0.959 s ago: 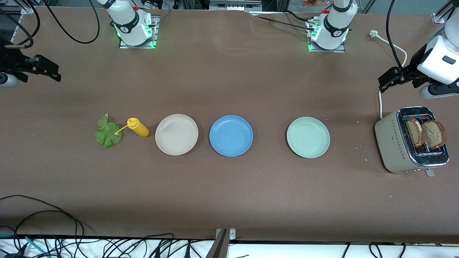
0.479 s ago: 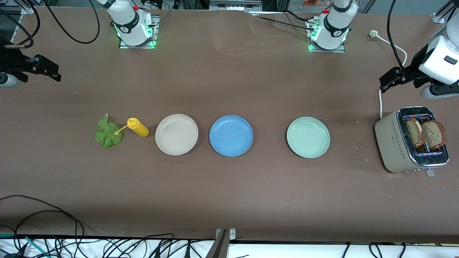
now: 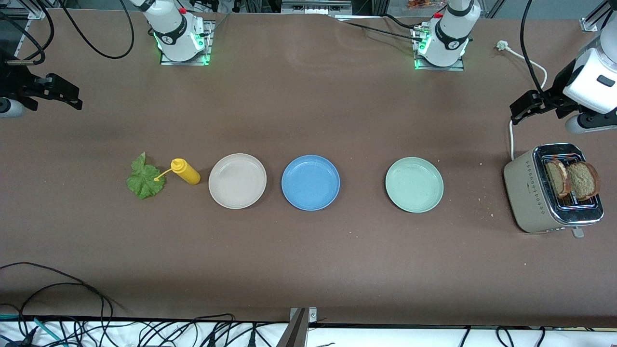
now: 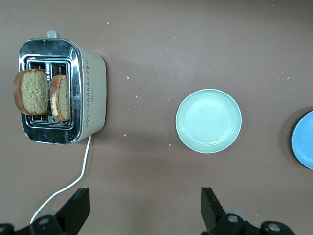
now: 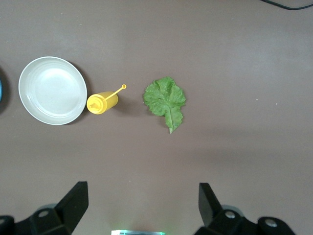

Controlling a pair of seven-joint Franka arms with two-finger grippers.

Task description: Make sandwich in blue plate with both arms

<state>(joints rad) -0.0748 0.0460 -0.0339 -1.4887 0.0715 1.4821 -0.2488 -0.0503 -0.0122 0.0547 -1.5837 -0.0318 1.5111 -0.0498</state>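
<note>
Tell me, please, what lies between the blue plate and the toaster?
In the front view, only the mint-green plate lies between the blue plate and the toaster, with bare table around it.

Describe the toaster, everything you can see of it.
The toaster is a beige two-slot box with a shiny metal top, a dotted diamond pattern on its side and a small lever at the end nearest the front camera. It sits upright at the left arm's end of the table. Two slices of brown bread stand raised in its slots. A white cord runs from it across the table. No gripper touches it.
</note>
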